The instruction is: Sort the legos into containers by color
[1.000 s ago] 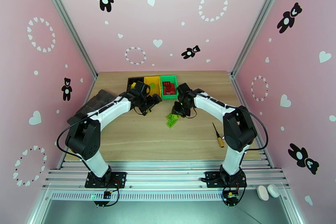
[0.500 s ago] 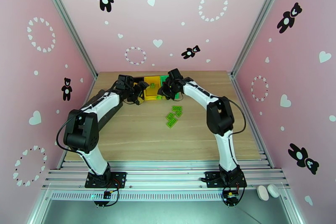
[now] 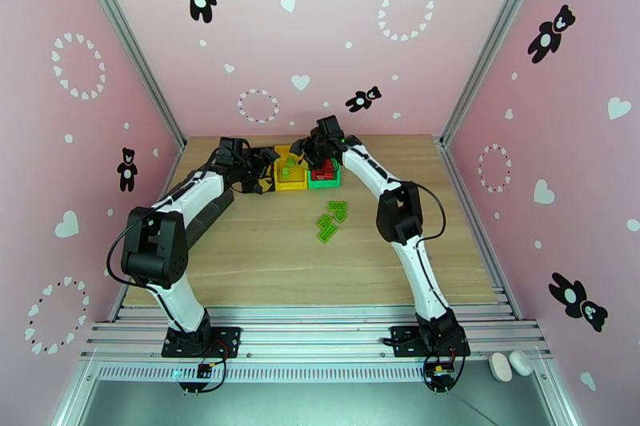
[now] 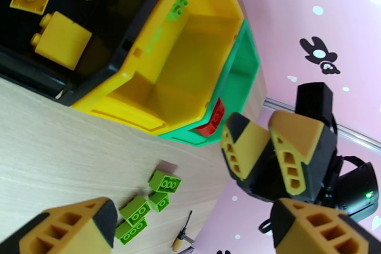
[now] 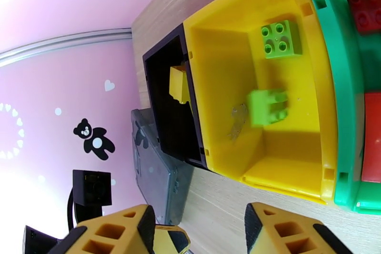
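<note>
The three bins stand in a row at the back: black bin (image 4: 28, 76), yellow bin (image 3: 288, 173), green bin (image 3: 326, 180). Yellow bricks (image 4: 62, 39) lie in the black bin and red bricks (image 5: 364, 7) in the green one. My right gripper (image 5: 200, 231) hangs open above the yellow bin (image 5: 285, 176); one green brick (image 5: 281, 38) rests inside, and another, blurred green brick (image 5: 266, 107) is in mid-air below my fingers. My left gripper (image 4: 193, 209) stands open at the black bin's front, holding nothing. Four green bricks (image 3: 330, 220) lie on the table.
A dark grey tray (image 5: 157, 174) lies left of the bins under the left arm. The small screwdriver (image 4: 183, 236) rests on the table to the right of the loose green bricks. The two grippers (image 3: 280, 162) are close together over the bins.
My right gripper rose from the loose green bricks, swung back over the yellow bin and let a green brick go. My left gripper moved back-left to the black bin.
</note>
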